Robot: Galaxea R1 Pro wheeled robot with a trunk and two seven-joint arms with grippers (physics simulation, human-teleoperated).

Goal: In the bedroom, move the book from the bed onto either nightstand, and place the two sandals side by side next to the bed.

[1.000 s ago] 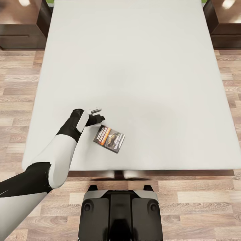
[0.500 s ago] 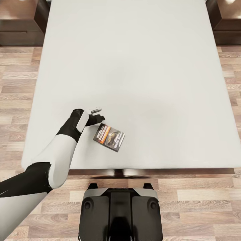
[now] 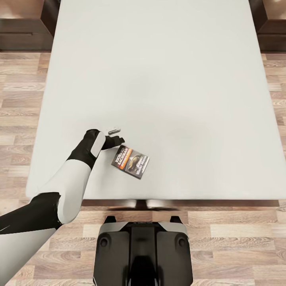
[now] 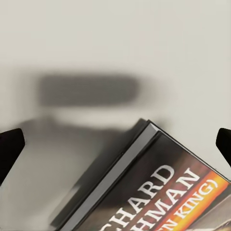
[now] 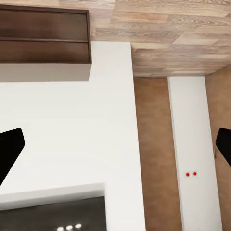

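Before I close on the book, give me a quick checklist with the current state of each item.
1. Left gripper open: ok, fingertips spread wide in the wrist view.
2. Book flat on the bed: ok.
3. Gripper centred over book: not ok, it sits beside the book's corner.
4. Book between the fingers: not ok.
5. Nightstand top free for placing: cannot tell, mostly cropped.

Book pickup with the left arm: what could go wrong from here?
1. The book lies flat on the mattress, so the left gripper, jaws open, may push it along instead of getting under an edge.
2. The gripper sits beside the book's corner, not over it; closing now would likely miss.
3. The book lies near the mattress's foot edge, so a nudge could drop it to the floor.
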